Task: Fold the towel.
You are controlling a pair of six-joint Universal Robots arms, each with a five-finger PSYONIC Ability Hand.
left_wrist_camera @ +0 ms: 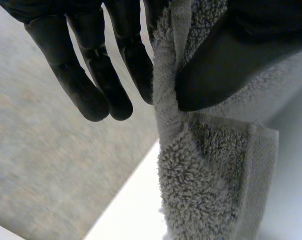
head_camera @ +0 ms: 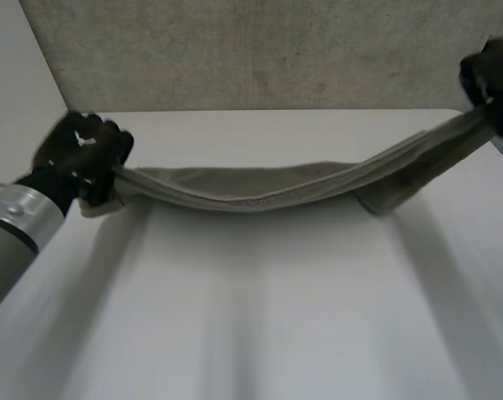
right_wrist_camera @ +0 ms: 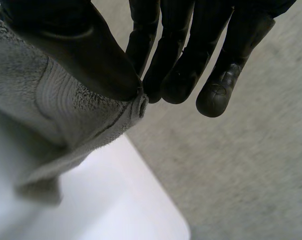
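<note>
Holding grey towel (head_camera: 259, 190) up over white table (head_camera: 276, 325), stretched left to right, sagging mid-span above far half. Gripping left end w/ left hand (head_camera: 82, 154): cloth pinched btwn thumb & fingers, remaining fingers straight just beside it. Gripping right end w/ right hand (head_camera: 493, 79), higher, near table's far-right corner: towel corner nipped btwn thumb & fingertips. Loose flap drooping below right end.
</note>
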